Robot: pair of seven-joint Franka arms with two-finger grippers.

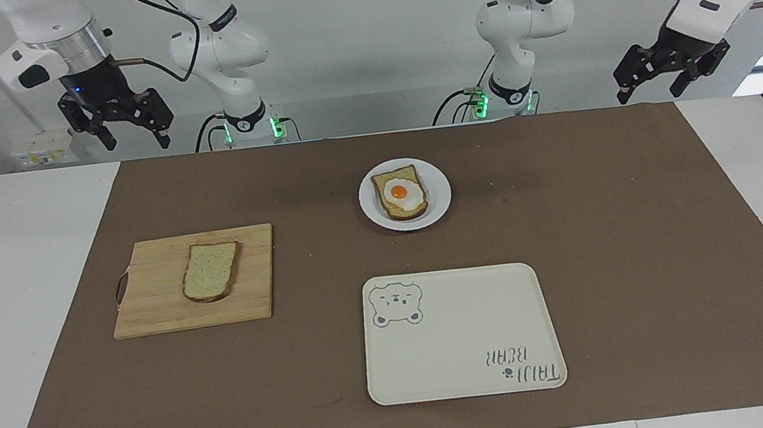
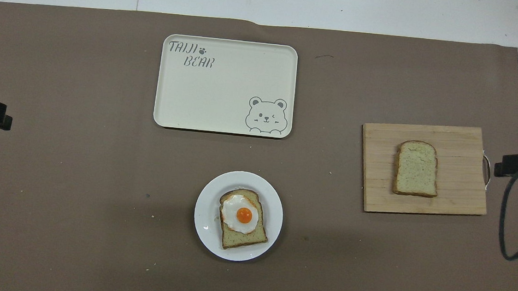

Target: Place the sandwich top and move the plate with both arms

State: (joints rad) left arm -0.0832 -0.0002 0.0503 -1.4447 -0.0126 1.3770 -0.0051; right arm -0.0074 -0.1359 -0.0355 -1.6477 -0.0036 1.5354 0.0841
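Observation:
The sandwich top (image 1: pixel 210 271) (image 2: pixel 416 168), a plain speckled slice with a brown crust, lies flat on a wooden cutting board (image 1: pixel 154 297) (image 2: pixel 462 147) toward the right arm's end of the table. The small round white plate (image 1: pixel 440 196) (image 2: pixel 205 215) sits near the robots at mid-table and carries a bread slice with a fried egg (image 1: pixel 401 194) (image 2: pixel 241 218). My right gripper (image 1: pixel 136 143) hangs open and empty, high over the table edge at its own end. Over the other end my left gripper (image 1: pixel 649 94) is raised, open and empty too.
A cream rectangular tray with a bear drawing (image 1: pixel 460 334) (image 2: pixel 224 87) lies farther from the robots than the plate. A brown mat (image 1: pixel 644 249) covers most of the table. A black cable (image 2: pixel 507 220) loops at the right arm's end.

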